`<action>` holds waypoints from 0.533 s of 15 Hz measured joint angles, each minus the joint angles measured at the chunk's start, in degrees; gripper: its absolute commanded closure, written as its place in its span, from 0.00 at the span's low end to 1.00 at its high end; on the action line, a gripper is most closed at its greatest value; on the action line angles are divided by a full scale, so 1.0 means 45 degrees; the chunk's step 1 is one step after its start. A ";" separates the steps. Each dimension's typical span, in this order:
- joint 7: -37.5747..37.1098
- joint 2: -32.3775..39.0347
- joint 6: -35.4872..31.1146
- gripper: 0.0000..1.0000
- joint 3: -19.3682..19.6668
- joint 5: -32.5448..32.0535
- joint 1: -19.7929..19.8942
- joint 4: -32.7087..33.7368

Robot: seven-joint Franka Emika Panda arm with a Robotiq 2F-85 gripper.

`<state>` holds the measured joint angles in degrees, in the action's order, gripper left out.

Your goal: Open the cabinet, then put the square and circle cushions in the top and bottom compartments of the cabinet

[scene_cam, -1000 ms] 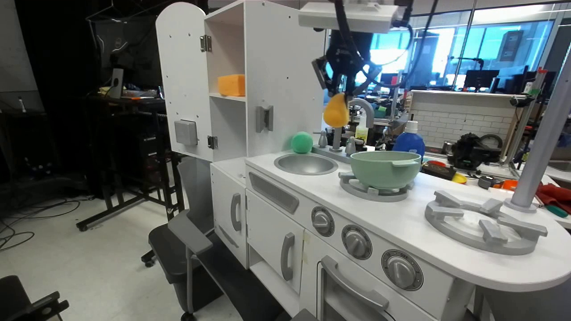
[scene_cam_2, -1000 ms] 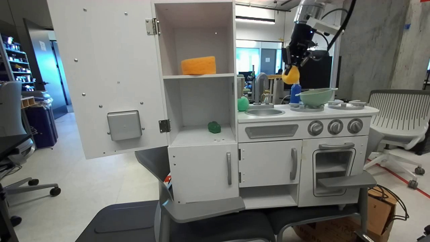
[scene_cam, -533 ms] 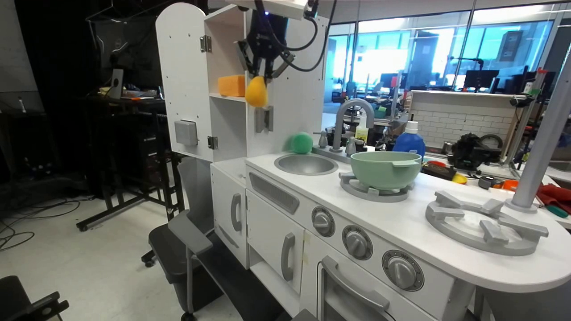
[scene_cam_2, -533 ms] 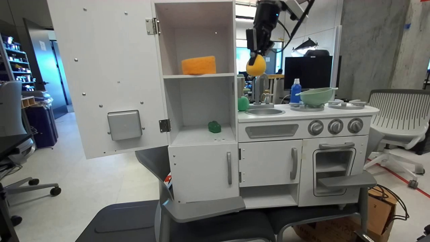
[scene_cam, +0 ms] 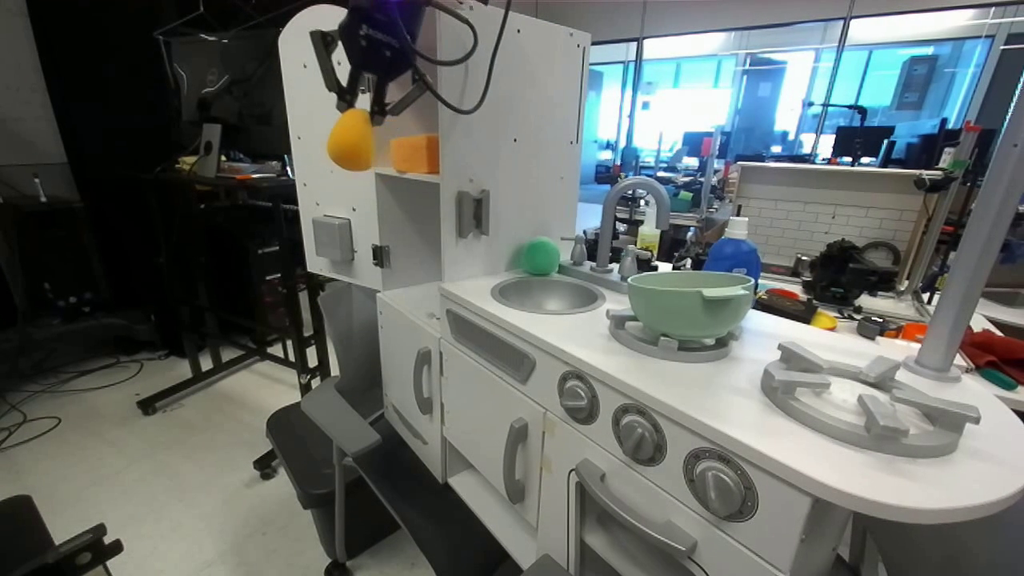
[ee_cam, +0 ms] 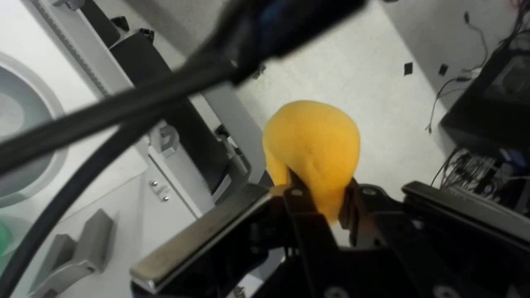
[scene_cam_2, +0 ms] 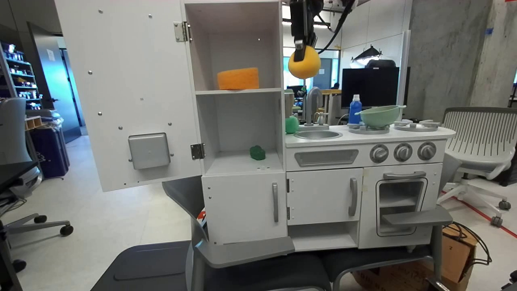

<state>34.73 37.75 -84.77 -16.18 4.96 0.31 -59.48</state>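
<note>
A round, soft-looking yellow cushion [scene_cam_2: 307,66] hangs in a black two-fingered gripper [ee_cam: 324,188], outside the tall white cabinet [scene_cam: 516,96].

The white countertop [scene_cam: 712,392] carries a round silver-grey sink [scene_cam: 549,298], a pale green bowl [scene_cam: 690,308] at three o'clock from it; pale floor [scene_cam_2: 129,218] spreads below. In an exterior view, the white door [scene_cam_2: 133,93] stands open at nine o'clock from the white-walled top compartment [scene_cam_2: 234,50] and bottom compartment [scene_cam_2: 242,121]. A squarish orange cushion [scene_cam_2: 238,79] rests on the upper one's thin white shelf [scene_cam_2: 238,92], the yellow one between two and three o'clock from it. Nearly together, the jaws pinch the yellow, which puckers there and bulges beyond. I can't identify the dark green lump [scene_cam_2: 257,152] in the lower one; black cables [ee_cam: 83,124] blur across the wrist view, and the gripper's upper end is cut off in both exterior views.
</note>
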 measured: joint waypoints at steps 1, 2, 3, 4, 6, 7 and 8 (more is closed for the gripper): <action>0.0242 -0.0321 0.0424 0.95 -0.0139 -0.0034 -0.0081 -0.0310; 0.0325 -0.0559 0.0806 0.95 -0.0285 -0.0146 -0.0325 -0.0561; 0.0326 -0.0693 0.1168 0.95 -0.0423 -0.0337 -0.0674 -0.0695; 0.0326 -0.0763 0.1425 0.95 -0.0534 -0.0609 -0.1062 -0.0811; 0.0322 -0.0716 0.1914 0.95 -0.0679 -0.1389 -0.2005 -0.0877; 0.0320 -0.0622 0.1971 0.95 -0.0678 -0.1966 -0.2490 -0.0886; 0.0293 -0.0466 0.1971 0.95 -0.0572 -0.2545 -0.3029 -0.0866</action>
<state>36.05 35.65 -75.90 -18.76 -6.49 -13.32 -63.38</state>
